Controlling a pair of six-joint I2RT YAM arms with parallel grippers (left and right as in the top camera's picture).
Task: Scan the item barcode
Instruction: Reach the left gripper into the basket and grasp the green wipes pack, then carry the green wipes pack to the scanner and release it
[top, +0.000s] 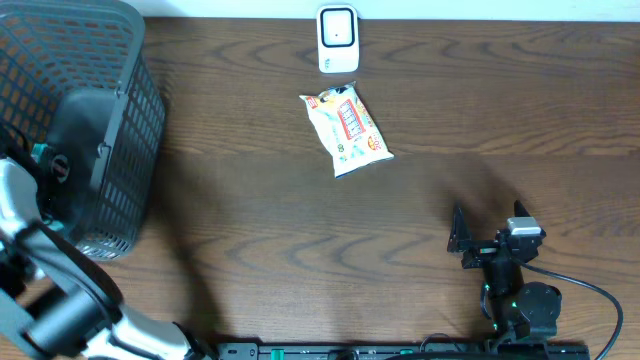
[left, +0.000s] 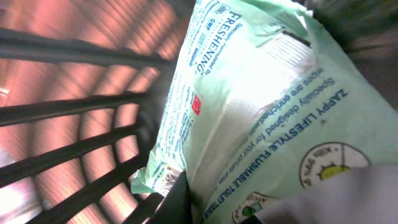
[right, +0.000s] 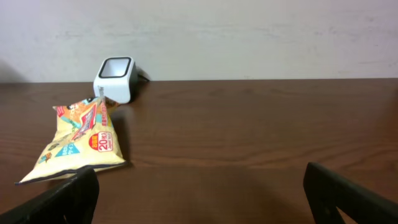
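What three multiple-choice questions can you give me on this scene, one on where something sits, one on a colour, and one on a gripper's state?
1. Where does the snack bag lie?
A. on top of the scanner
B. on the table, just in front of the scanner
C. on the floor

2. What colour is the pack filling the left wrist view?
A. red
B. black
C. pale green

3. How is the right gripper?
A. open and empty
B. shut on the snack bag
C. shut on the scanner

Answers:
1 B, the overhead view shows it flat on the wood below the scanner.
2 C, its wrapper is light green.
3 A, its fingers stand wide apart with only table between them.
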